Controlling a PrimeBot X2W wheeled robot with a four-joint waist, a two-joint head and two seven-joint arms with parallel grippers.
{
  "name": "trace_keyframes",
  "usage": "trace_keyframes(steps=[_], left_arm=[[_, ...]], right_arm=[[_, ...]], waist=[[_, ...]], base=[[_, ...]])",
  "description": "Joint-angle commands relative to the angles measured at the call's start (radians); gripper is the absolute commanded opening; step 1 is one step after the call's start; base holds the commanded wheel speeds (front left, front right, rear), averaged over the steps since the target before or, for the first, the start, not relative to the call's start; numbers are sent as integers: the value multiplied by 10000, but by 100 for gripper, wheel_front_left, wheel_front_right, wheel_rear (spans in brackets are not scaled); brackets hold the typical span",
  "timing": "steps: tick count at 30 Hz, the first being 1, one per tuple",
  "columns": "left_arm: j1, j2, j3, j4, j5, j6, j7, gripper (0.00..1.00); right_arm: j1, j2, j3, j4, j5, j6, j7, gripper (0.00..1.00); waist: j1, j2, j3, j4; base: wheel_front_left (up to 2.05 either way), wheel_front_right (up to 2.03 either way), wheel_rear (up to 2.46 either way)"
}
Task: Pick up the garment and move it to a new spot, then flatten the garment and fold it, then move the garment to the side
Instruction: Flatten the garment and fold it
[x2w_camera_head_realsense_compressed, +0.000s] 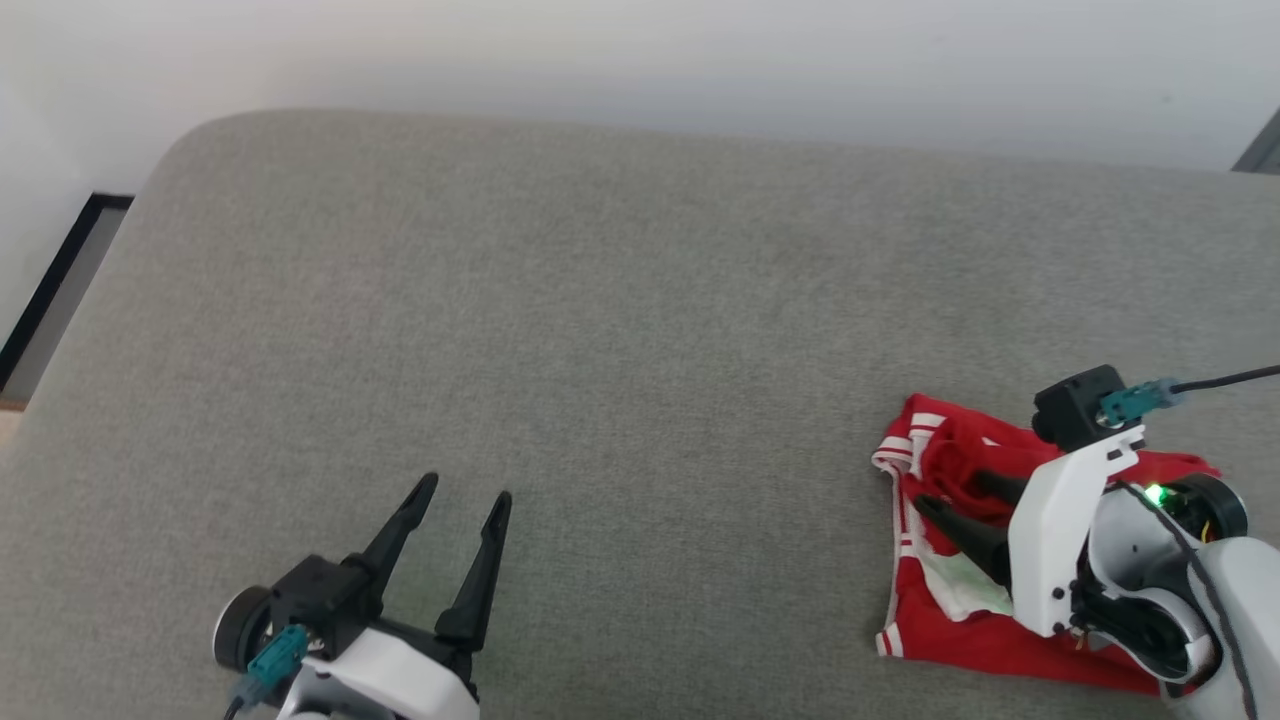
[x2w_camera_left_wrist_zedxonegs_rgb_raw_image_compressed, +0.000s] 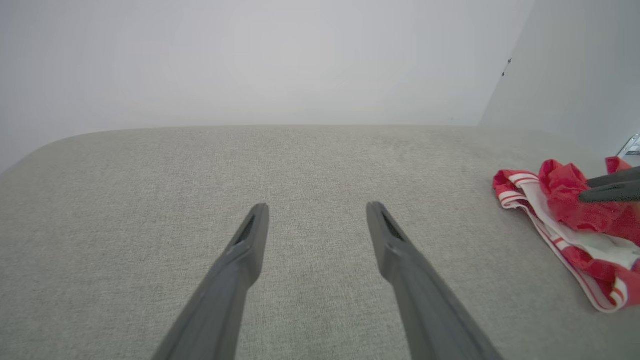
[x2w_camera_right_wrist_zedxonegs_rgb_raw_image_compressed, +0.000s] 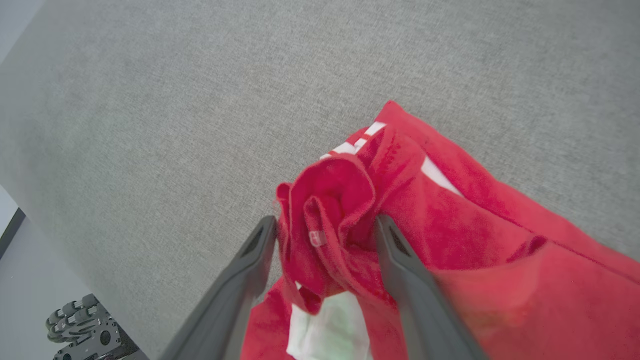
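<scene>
The grey fabric surface (x2w_camera_head_realsense_compressed: 600, 350) spans the head view. The garment (x2w_camera_head_realsense_compressed: 940, 640) lies partly folded on it at the lower right. My right tool (x2w_camera_right_wrist_zedxonegs_rgb_raw_image_compressed: 325, 222) stands open, its fingers straddling a raised red fold. My left tool (x2w_camera_head_realsense_compressed: 466, 489), at the lower left, is open and empty.

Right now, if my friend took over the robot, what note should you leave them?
Left gripper: open, holding nothing, over bare grey cushion.
Right gripper: open, its fingers standing on either side of a bunched-up fold of the garment, not clamped on it.
Garment: lies partly folded on the cushion's right side, near the front edge, under the right gripper.
Done: the garment has been flattened and the folding begun. It is only partly folded, its top layer still bunched, and the pictures don't tell whether this is already its new spot.
Left: finish folding it neatly, then move it to the side.
</scene>
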Motion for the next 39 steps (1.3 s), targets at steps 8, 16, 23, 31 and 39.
trace_keyframes(steps=[8,16,23,31,39], left_arm=[[464,20,352,128,112,8,-49,100],[718,-84,505,221,231,8,-49,100],[1127,-250,1101,288,-39,8,-48,100],[1459,-631,2054,292,-265,8,-49,100],[1677,-754,2220,185,-73,8,-49,100]], right_arm=[[46,-475,-370,-151,381,-6,-887,100],[431,-1005,-216,801,1038,-6,-2792,100],[546,-1277,182,1892,914,-6,-5171,100],[730,-780,179,2696,459,-6,-8045,100],[1398,-48,-365,2706,-373,-6,-9150,100]], waist=[[0,0,-592,-580],[0,0,-1053,-878],[0,0,-1309,-1247],[0,0,-1591,-1507],[0,0,-1828,-1483]], base=[[0,0,0],[0,0,0],[0,0,0],[0,0,0],[0,0,0]])
